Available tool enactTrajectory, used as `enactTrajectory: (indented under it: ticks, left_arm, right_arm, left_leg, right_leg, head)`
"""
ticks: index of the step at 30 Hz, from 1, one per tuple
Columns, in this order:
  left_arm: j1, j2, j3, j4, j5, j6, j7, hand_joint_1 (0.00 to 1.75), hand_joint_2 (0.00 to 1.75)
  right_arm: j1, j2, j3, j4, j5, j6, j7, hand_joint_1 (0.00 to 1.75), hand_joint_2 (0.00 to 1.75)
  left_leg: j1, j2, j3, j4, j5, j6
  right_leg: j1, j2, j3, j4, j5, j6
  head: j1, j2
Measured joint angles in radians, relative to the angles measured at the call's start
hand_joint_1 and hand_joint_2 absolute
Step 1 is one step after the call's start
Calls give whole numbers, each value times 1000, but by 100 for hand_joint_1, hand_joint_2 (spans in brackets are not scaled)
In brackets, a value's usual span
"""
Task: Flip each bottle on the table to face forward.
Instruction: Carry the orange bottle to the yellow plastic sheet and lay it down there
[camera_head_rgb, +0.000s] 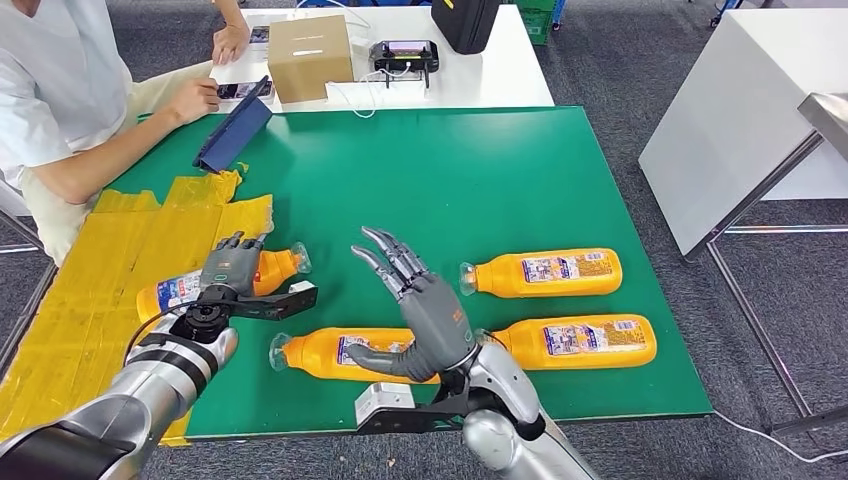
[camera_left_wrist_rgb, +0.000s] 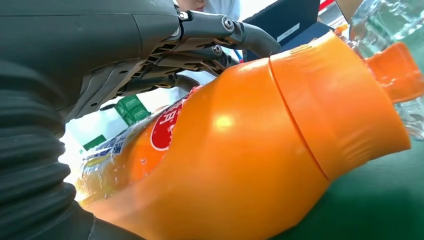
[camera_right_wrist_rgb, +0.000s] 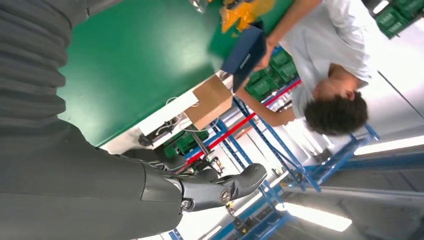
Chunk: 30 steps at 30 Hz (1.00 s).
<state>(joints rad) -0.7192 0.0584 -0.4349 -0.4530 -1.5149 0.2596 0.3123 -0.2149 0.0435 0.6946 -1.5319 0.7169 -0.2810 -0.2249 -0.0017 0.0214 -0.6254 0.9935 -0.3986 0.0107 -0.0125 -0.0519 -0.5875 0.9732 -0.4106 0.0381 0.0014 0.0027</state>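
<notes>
Left hand (camera_head_rgb: 232, 268) open over glossy orange bottle (camera_head_rgb: 180, 290).

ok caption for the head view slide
Left hand rests on one of four orange bottles lying on the green table; right hand open above.

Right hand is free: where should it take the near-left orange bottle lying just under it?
Probably around the labelled middle of the near-left bottle, coming down from above. It lies flat on the green mat, cap left, so its round body suits a wrap by the open right hand and a roll.
</notes>
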Motion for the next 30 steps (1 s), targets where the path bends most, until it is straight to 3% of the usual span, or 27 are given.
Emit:
enactTrajectory:
  ticks: [10,15,17,19,23,26,30]
  left_arm:
    - [0,-1,0,5,-1,1,3,0,175]
    - [5,-2,16,6,34,24,-33,0,175]
    - [20,-6,44,-4,124,50,-123,0,175]
    - [60,-16,94,-54,296,56,-282,0,175]
    - [224,-45,183,-342,774,-52,-576,0,175]
    - [357,-63,215,-595,1034,-107,-684,0,175]
    - [458,-77,249,-804,1165,-94,-741,0,175]
  right_arm:
    - [-11,0,15,39,5,1,4,0,175]
    - [-26,-1,22,64,81,45,81,0,175]
    - [-32,-2,25,88,125,66,127,0,175]
    - [-35,-7,27,114,165,87,171,0,175]
    - [-36,-20,34,177,219,128,217,0,175]
    - [-45,-22,48,240,252,141,238,0,175]
    - [-75,-10,68,331,283,144,251,0,175]
  left_leg:
    - [0,0,0,0,0,0]
    - [0,0,1,0,0,0]
    - [0,0,1,0,0,0]
    - [0,0,1,0,0,0]
    - [-1,1,0,0,-1,1]
    - [-3,3,-2,0,-1,1]
    - [-2,3,-2,0,-2,1]
  right_leg:
    - [0,0,0,0,0,0]
    - [0,0,1,0,0,0]
    - [0,0,1,0,0,0]
    - [0,0,1,0,0,0]
    - [-1,0,0,0,0,0]
    - [-2,2,-2,-1,0,0]
    - [-1,1,-3,-1,0,0]
  head:
    - [0,0]
    - [0,0]
    - [0,0]
    - [0,0]
    - [0,0]
    - [0,0]
    - [0,0]
